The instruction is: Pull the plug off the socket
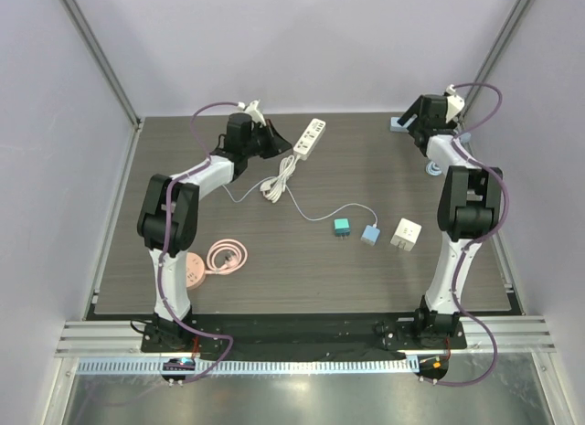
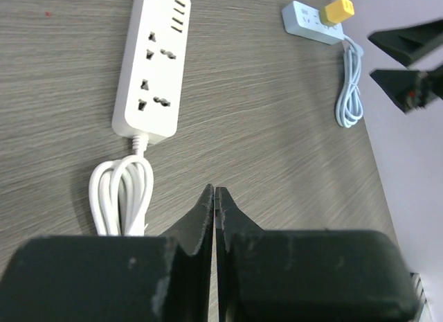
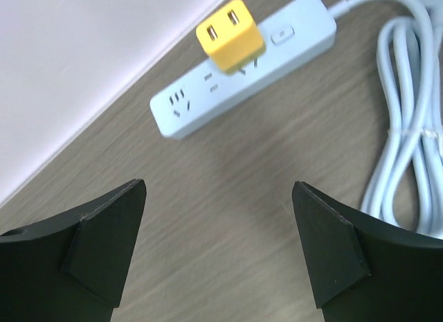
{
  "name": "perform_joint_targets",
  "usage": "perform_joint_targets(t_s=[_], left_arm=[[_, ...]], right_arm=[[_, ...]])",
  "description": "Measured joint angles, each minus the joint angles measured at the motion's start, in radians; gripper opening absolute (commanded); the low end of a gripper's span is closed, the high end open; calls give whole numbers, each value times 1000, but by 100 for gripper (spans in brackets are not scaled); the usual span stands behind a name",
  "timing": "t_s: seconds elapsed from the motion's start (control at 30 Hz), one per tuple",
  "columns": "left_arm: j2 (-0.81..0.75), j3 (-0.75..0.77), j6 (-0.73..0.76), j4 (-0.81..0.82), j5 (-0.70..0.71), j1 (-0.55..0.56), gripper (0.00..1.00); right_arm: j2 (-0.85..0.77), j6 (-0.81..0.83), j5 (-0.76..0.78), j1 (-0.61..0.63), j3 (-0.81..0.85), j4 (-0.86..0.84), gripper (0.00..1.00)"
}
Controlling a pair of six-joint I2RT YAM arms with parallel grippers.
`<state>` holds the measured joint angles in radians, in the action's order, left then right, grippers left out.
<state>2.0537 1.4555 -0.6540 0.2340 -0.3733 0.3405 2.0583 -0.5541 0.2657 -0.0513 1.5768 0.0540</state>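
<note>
A yellow plug (image 3: 230,34) sits in a pale blue socket strip (image 3: 242,66) lying by the back wall, its cord (image 3: 408,128) looped to the right. My right gripper (image 3: 220,190) is open just short of the strip, with nothing between its fingers. In the top view it (image 1: 409,122) hovers at the strip's (image 1: 397,125) near end, where the plug is hidden. My left gripper (image 2: 214,192) is shut and empty, just beside a white power strip (image 2: 151,62) with a coiled cord (image 2: 121,194). The left wrist view also shows the yellow plug (image 2: 336,10) far off.
On the table's middle lie a teal adapter (image 1: 341,227), a blue adapter (image 1: 369,235) on a thin white cable and a white adapter (image 1: 405,235). A pink coiled cable (image 1: 227,257) and pink disc (image 1: 190,270) lie near the left arm.
</note>
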Motion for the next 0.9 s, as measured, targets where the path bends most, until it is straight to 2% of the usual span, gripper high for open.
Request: perform_joint_targets(t_s=[0.23, 0.53, 0.9], left_arm=[[4, 18, 7, 2, -55, 0, 22], [20, 20, 7, 1, -84, 0, 24], [44, 43, 3, 1, -96, 0, 24]], right_arm=[[217, 39, 4, 2, 270, 47, 93], [438, 163, 78, 7, 505, 108, 96], [473, 299, 196, 4, 577, 135, 95]])
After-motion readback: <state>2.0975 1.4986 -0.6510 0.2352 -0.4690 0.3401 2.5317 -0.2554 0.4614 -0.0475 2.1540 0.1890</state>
